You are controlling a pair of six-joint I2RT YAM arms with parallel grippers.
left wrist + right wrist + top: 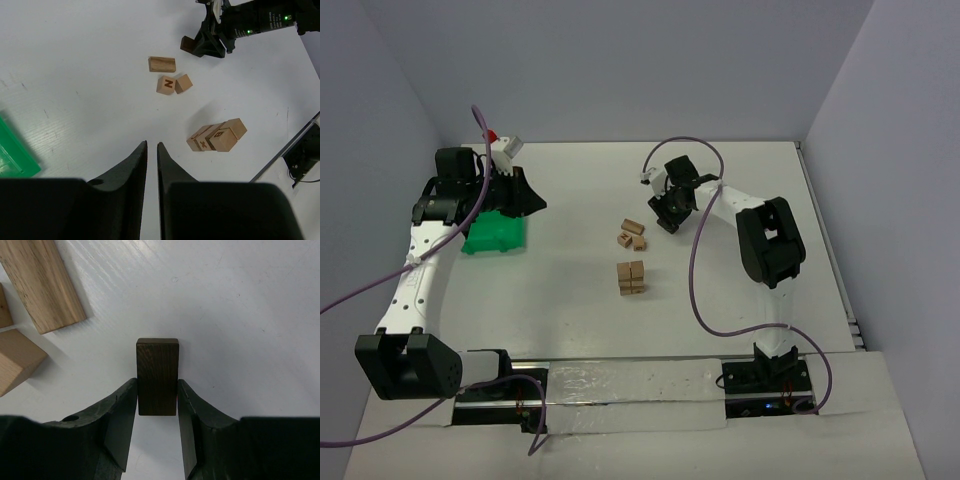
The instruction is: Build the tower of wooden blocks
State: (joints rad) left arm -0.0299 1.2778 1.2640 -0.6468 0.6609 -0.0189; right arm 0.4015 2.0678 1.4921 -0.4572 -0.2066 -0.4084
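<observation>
White table (570, 330): three loose blocks (165, 84), one tower (631, 277); right jaws clamp a dark block (157, 375), left jaws together.

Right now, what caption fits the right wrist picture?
Right gripper clasping a dark brown rectangular wooden block beside light-tan wooden blocks.

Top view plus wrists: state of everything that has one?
Left end effector: shut to a slit, empty.
Right end effector: shut on dark block.
Tower: upright, short, nothing touching it.
Loose blocks: three, lying flat beside the tower.
Bin: partly occluded, contents unclear.
</observation>
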